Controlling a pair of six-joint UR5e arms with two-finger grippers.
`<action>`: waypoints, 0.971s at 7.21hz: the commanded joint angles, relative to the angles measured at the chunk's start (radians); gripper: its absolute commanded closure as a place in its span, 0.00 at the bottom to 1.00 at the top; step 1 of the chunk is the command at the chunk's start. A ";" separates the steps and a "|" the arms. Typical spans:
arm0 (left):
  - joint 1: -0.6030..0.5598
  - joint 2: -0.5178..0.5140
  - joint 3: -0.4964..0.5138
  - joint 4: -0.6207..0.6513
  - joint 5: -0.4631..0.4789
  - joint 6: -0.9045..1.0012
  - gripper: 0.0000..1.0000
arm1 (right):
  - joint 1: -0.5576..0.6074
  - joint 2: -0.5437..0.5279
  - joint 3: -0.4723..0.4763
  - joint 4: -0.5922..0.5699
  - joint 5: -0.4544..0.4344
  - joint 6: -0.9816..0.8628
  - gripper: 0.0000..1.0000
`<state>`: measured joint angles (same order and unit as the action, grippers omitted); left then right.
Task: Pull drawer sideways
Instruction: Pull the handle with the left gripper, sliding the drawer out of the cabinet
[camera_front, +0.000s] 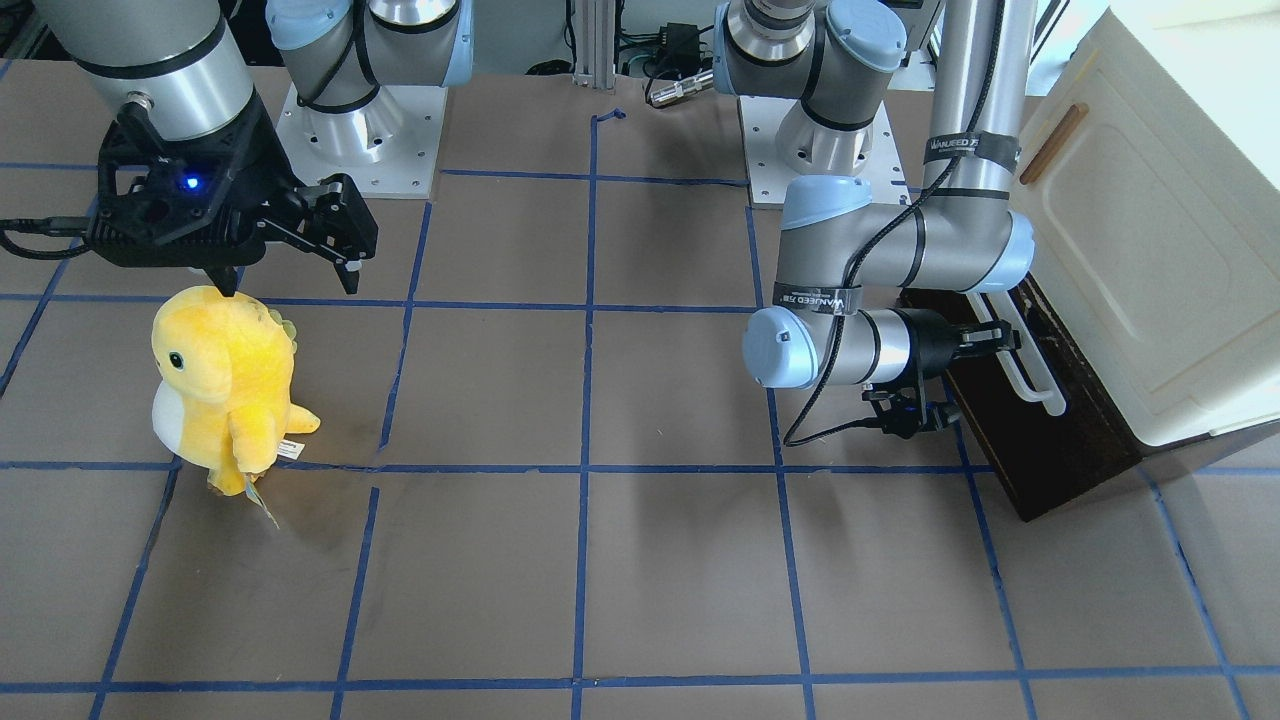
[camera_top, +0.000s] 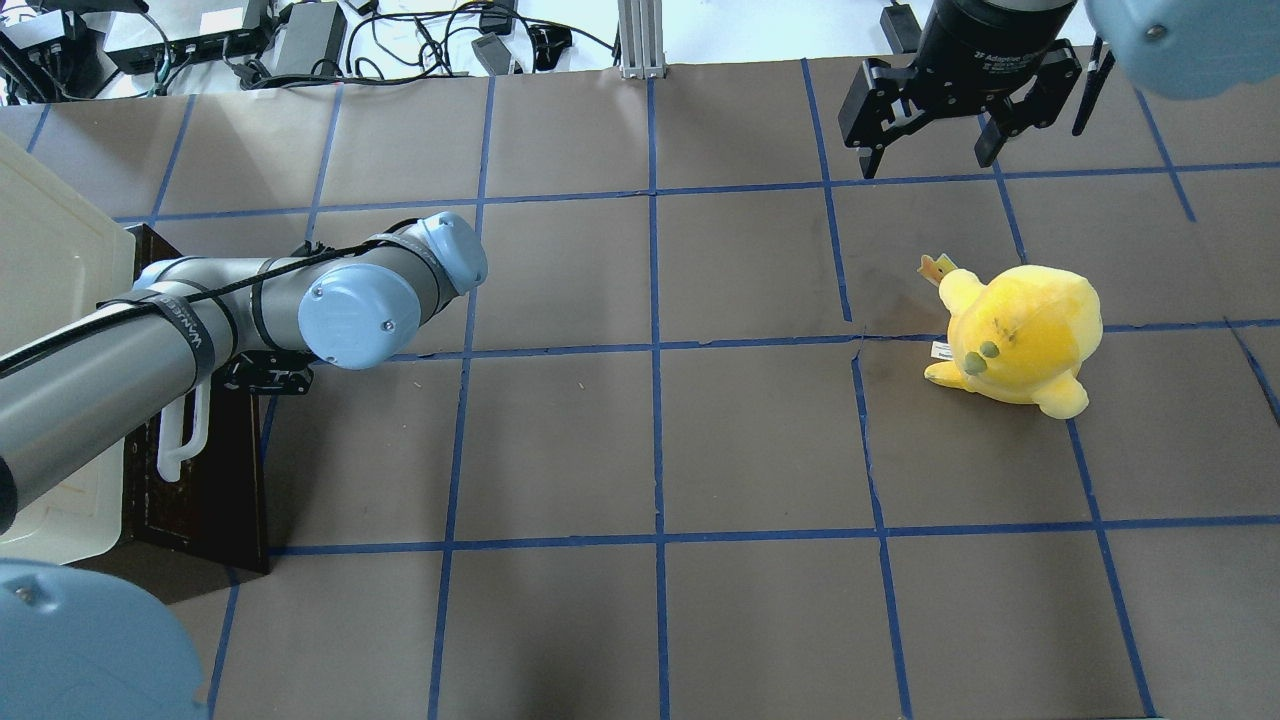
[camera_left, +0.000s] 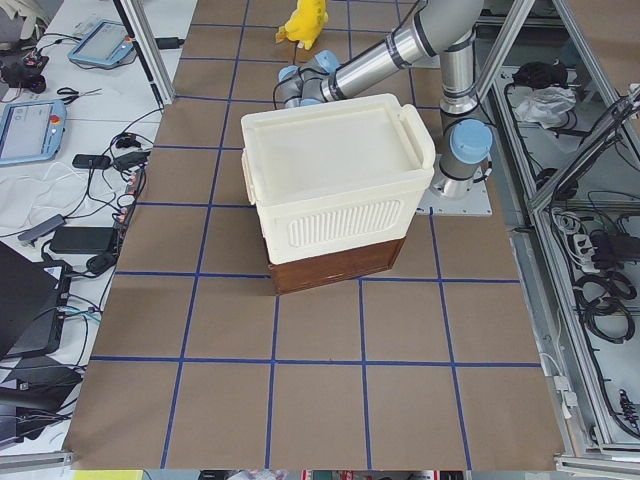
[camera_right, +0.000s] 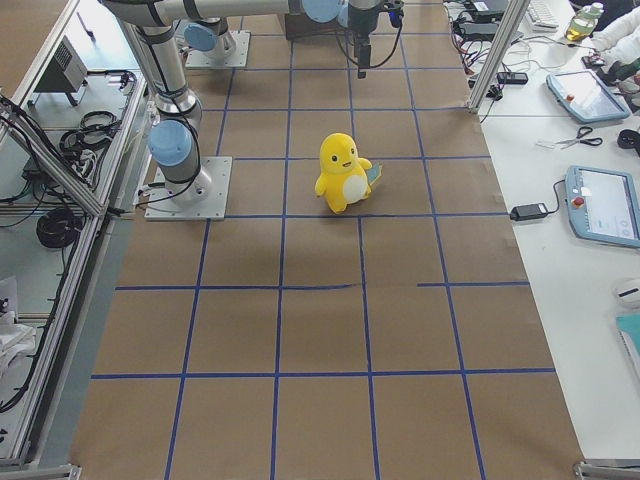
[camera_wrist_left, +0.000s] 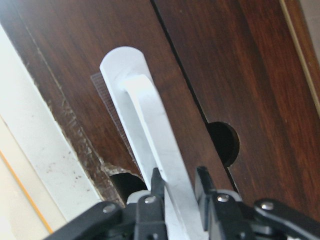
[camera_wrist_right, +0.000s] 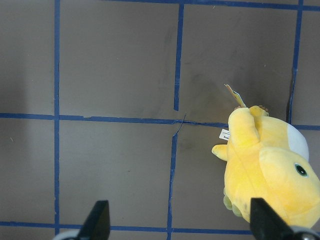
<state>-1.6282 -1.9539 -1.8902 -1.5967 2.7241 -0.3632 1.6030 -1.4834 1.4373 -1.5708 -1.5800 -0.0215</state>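
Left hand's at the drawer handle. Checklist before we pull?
1. Left hand straddles the handle: ok, one finger on each side of the bar.
2. Grip firm: cannot tell. The fingers look pressed on the bar, but the force is unseen.
3. Drawer free to slide: cannot tell.
4. Plush out of the pull path: ok, far across the table.
5. Right hand out of the way: ok, open, above the table near the plush.
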 joint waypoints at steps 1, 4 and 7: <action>-0.004 -0.013 0.000 0.001 0.000 -0.002 1.00 | 0.000 0.000 0.000 0.000 0.000 -0.002 0.00; -0.015 -0.019 0.000 0.001 0.002 -0.003 1.00 | 0.000 0.000 0.000 0.000 0.000 0.000 0.00; -0.041 -0.017 0.002 0.001 0.017 0.000 1.00 | 0.000 0.000 0.000 0.000 0.000 0.000 0.00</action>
<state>-1.6633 -1.9733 -1.8886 -1.5917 2.7295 -0.3649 1.6030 -1.4834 1.4374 -1.5708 -1.5800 -0.0215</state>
